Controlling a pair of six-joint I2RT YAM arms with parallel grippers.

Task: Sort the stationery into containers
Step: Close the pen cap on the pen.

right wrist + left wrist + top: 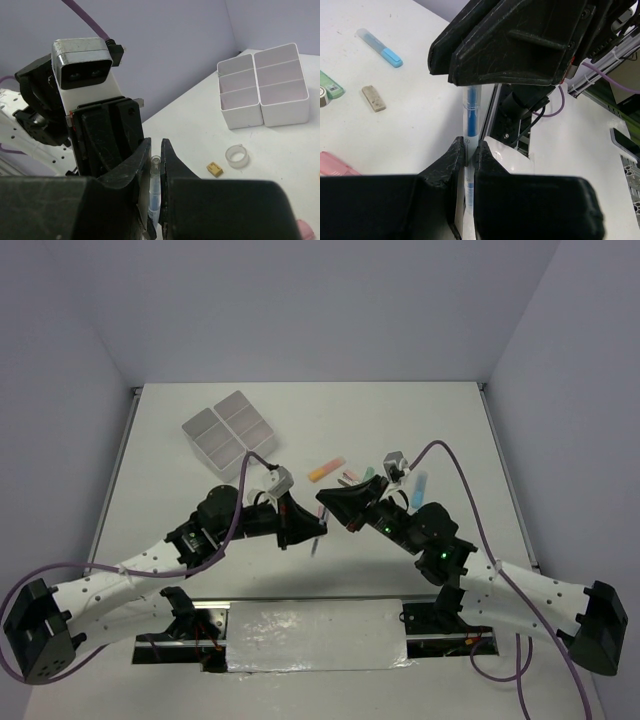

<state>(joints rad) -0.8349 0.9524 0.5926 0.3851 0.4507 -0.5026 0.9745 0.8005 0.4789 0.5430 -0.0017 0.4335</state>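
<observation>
A thin blue pen with a clear cap is held in the air above the near middle of the table. My left gripper is shut on one end. My right gripper faces it nose to nose and is shut on the other end. In the top view the two grippers meet over the pen. The white containers stand at the far left, also in the right wrist view. Orange, green and light blue markers lie behind the grippers.
On the table lie a clear tape ring, a tan eraser, a grey eraser, a light blue marker, a green marker and a pink marker. The arm bases and rail are at the near edge.
</observation>
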